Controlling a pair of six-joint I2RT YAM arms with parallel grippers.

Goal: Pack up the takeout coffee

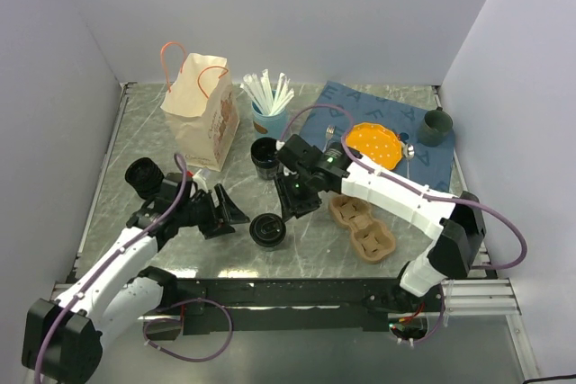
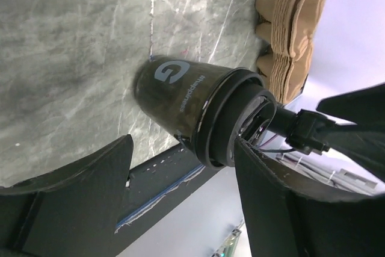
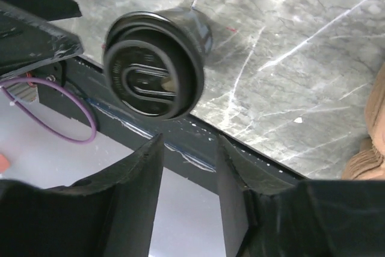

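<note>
Top external view: lidded cup (image 1: 267, 231) is standing upright, just right of the left gripper (image 1: 230, 212), just left of the right gripper (image 1: 298, 206); both are gaping, empty.

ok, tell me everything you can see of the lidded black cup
Small black paper-looking takeout coffee cup, grey G logo and small print on its wall, black plastic lid with raised rim and moulded sip panel, pressed on. It stands upright on the marbled table near the front edge, left of the pulp cup carrier. Only the table appears to touch it; left tool and right tool sit close by.
</note>
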